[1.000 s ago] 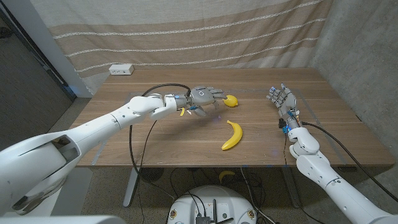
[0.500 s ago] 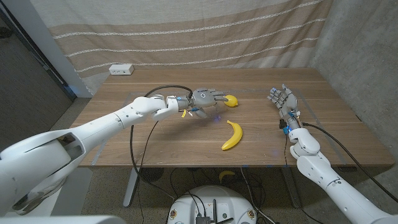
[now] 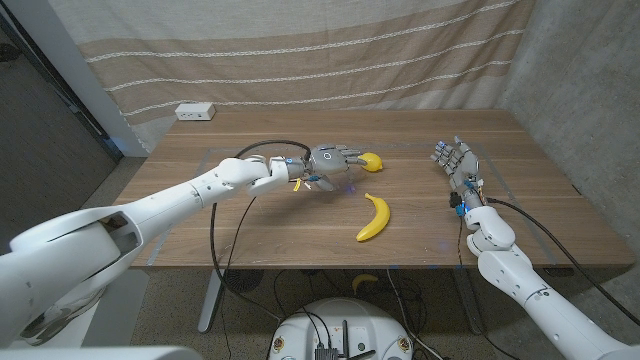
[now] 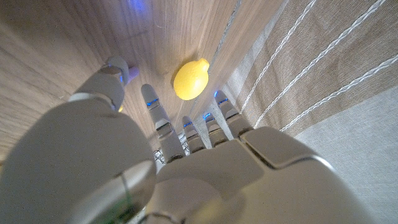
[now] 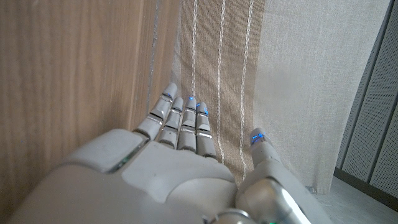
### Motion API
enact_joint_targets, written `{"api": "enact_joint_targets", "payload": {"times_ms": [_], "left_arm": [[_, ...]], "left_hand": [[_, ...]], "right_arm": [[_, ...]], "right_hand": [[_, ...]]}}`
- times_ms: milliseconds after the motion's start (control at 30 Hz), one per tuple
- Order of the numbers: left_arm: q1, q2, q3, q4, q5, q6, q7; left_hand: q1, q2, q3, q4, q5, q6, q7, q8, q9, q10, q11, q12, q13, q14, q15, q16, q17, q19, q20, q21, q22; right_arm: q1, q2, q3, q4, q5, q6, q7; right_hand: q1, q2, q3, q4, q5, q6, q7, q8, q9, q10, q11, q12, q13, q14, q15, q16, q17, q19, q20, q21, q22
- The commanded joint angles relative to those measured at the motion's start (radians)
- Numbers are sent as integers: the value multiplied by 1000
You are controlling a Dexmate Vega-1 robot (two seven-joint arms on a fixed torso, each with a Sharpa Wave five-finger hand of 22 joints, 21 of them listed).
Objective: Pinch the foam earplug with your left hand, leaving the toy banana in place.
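The left hand (image 3: 332, 160) is stretched out over the middle of the wooden table (image 3: 250, 220), its fingers (image 4: 154, 106) spread apart and pointing at the lemon (image 3: 371, 161), a small yellow rounded piece lying on the tabletop. From the head view the fingertips appear to reach the lemon's near end; the left wrist view shows a gap between them and the lemon (image 4: 190, 79), so contact cannot be confirmed. Nothing is pinched. The toy banana (image 3: 374, 218) lies on the table nearer the front edge, apart from the lemon and the left hand. The right hand (image 3: 455, 160) stands at the table's right side, fingers loosely extended and apart, holding nothing. A white power strip (image 3: 195, 112) sits at the far left edge.
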Motion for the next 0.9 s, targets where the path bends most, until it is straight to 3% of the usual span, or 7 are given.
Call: {"api": "enact_joint_targets", "payload": {"times_ms": [33,900], "left_arm": [[-17,-17,31,33,2,12,20],[-65,-50,85,46,9,-5,-92]], "left_hand": [[15,3,-3,0,0,8,1,4,2,12,4,2,1,12,0,3,3,12,1,-5,2],[28,36,-18,7,-3,-35,1,-24,2,-13,12,-9,2,-10,14,-5,3,5,9,-26,3]], "right_arm": [[-8,0,3,-8,-7,10,-9],[-19,4,12,-5,-5,29,-8]], "right_hand": [[12,8,-2,-1,5,11,-1,-2,4,7,0,-4,4,8,1,-1,2,10,4,-7,6],[8,7,-8,2,4,13,1,-7,4,12,0,-12,5,11,3,-8,5,16,5,-21,6]]}}
